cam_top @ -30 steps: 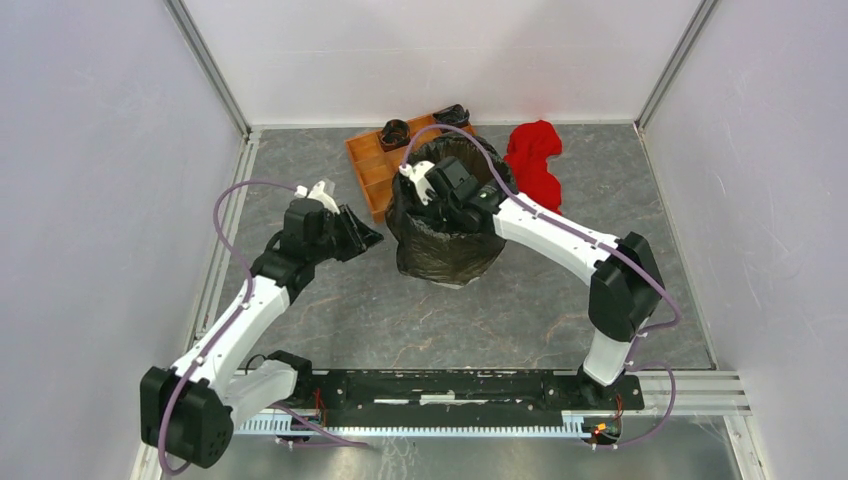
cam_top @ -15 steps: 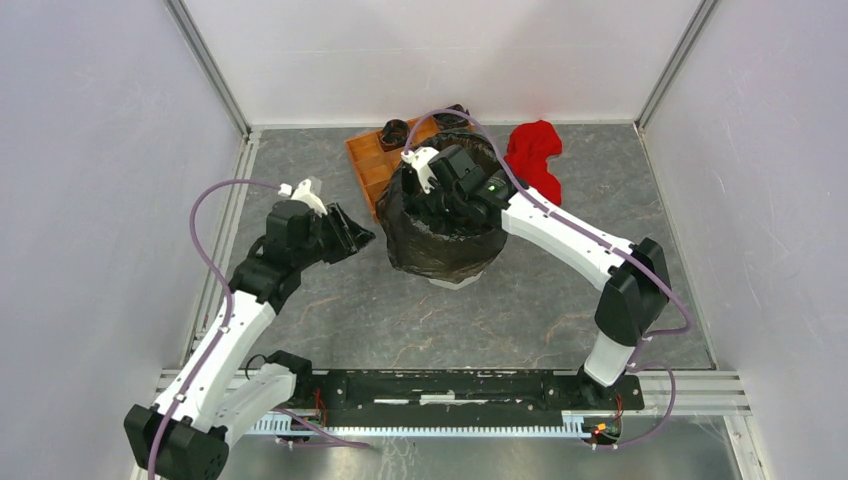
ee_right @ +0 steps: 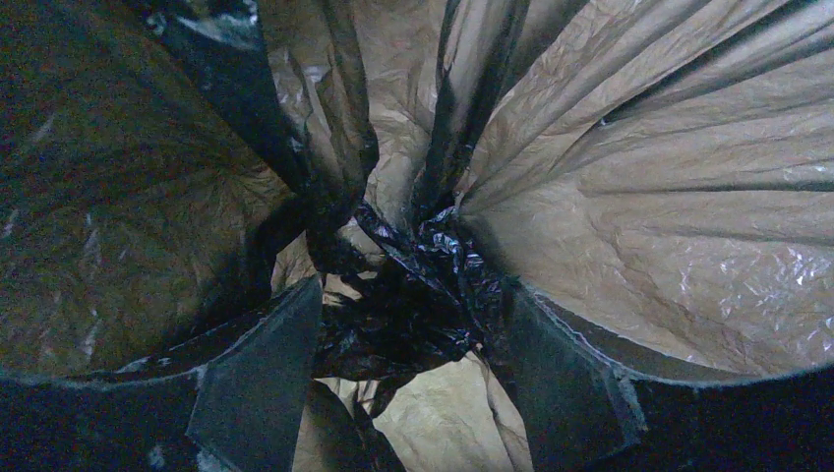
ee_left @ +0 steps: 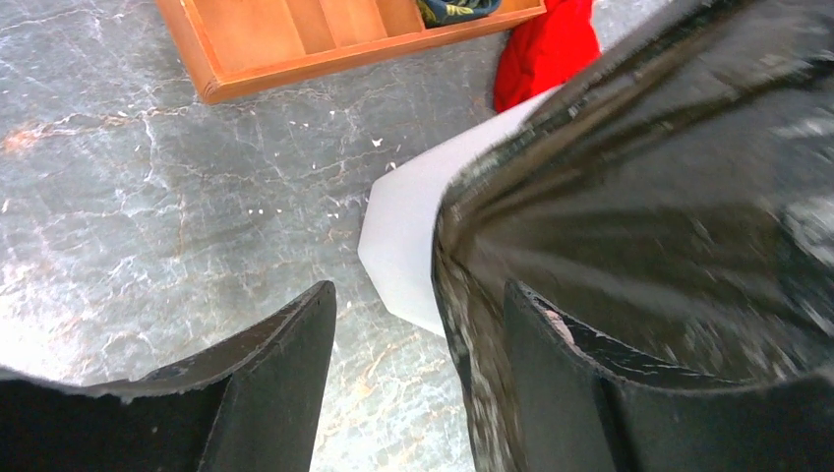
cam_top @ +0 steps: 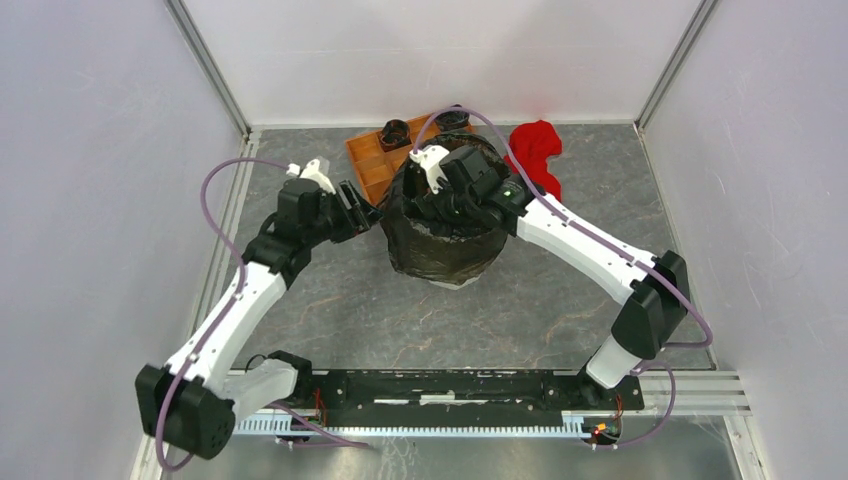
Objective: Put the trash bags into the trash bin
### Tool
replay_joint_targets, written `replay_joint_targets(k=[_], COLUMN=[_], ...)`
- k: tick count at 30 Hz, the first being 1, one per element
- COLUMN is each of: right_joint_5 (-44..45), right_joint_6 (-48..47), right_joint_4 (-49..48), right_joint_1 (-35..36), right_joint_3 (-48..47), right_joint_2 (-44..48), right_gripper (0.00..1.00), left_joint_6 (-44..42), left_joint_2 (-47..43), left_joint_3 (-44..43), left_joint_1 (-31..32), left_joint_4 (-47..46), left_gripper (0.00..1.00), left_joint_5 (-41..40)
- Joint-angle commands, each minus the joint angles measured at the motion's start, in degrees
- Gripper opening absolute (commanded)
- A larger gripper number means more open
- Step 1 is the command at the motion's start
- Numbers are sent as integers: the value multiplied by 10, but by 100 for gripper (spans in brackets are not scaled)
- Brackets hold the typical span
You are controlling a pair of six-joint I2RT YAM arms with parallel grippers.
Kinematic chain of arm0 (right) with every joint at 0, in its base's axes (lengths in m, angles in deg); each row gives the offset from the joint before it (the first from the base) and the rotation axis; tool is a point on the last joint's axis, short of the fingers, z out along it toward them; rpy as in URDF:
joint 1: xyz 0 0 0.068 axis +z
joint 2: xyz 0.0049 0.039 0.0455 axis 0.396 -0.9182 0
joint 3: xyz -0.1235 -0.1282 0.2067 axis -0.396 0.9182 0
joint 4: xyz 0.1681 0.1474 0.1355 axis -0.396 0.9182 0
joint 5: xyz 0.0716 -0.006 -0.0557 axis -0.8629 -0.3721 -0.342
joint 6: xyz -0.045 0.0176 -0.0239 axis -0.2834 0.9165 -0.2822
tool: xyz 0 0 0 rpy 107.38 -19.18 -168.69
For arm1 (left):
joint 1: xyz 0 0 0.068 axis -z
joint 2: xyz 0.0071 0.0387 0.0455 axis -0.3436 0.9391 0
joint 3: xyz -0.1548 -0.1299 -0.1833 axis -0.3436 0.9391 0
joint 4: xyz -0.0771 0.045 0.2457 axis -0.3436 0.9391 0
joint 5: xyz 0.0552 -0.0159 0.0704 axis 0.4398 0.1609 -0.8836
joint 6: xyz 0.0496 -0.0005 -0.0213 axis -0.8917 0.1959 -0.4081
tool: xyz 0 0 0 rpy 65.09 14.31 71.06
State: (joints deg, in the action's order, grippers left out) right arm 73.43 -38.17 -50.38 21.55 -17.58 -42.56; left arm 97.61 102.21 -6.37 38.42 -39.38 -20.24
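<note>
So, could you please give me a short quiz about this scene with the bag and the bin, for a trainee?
1. True or false: the black bag hangs over the outside of the white bin.
2. Where is the right pincer? A: inside the bag-lined bin. B: beside the bin. C: far from the bin.
3. Fill in: the ___ pincer is outside the bin, at its side.
Key: 1 true; 2 A; 3 left pincer.

Soft, even overhead light leaves only faint shadows on the desk (cam_top: 330,300). The left wrist view blurs the glossy black bag (ee_left: 669,197), with pale glare on the desk. The right wrist view is dim, light glowing brown through the plastic.
</note>
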Motion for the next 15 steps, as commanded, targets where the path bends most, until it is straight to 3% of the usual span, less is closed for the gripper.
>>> replay_joint_targets(k=[1, 7, 15], right_joint_5=[0, 33, 98], right_joint_6=[-4, -10, -18], right_joint_4=[-4, 4, -8], right_joint_1=[1, 2, 2], right_joint_3=[-1, -34, -83], right_joint_2=[31, 74, 124], right_gripper=[74, 79, 91], left_joint_6=[-2, 3, -12], left_joint_2=[66, 108, 103], left_joint_3=[0, 44, 69], left_joint_1=[-3, -4, -4], left_joint_4=[-90, -137, -122], left_gripper=[68, 65, 67], left_joint_5=[18, 31, 30])
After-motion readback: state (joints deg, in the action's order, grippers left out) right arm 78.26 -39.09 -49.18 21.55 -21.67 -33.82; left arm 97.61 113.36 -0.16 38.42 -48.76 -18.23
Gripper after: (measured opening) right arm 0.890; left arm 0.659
